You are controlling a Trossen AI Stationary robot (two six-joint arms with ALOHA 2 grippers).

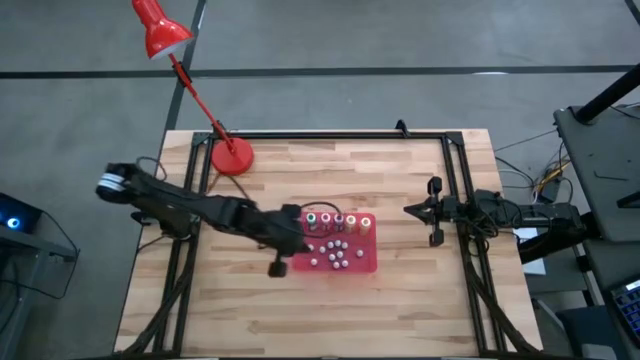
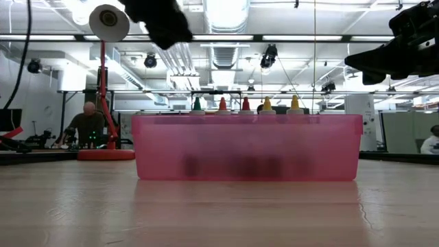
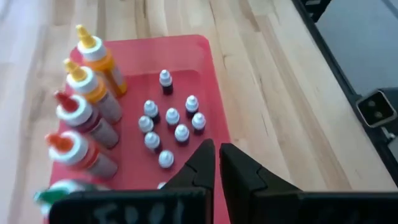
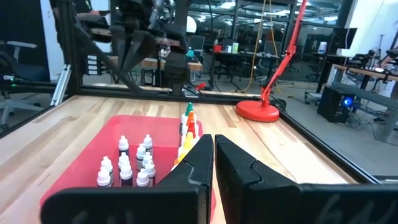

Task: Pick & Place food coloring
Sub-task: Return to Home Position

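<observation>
- The small food coloring bottles (image 3: pixel 172 116) stand upright in a tight cluster on the floor of the pink container (image 2: pixel 309 151), which sits mid-counter (image 1: pixel 300 320). Its walls keep them together and stop them rolling.
- A row of five tall dropper bottles (image 1: pixel 338 220) lines the container's far wall, green at the left end and yellow at the right. Their tips poke above the rim, and the row leaves the near half free for the small ones.
- The left claw (image 3: pixel 217 155) is closed with nothing between its fingers. It hangs above the container's left end, raised well clear of the caps.
- From that claw, the small cluster lies below and just to the right, and the tall row lies below on the far side. It touches none of them.
- The right claw (image 4: pixel 214 144) is also closed and empty. It waits near the counter's right edge, pointing left and well apart from the container.
- Every bottle in view sits inside the container, so the placing looks finished. A high, empty, closed claw suits pulling away rather than another pick.
</observation>
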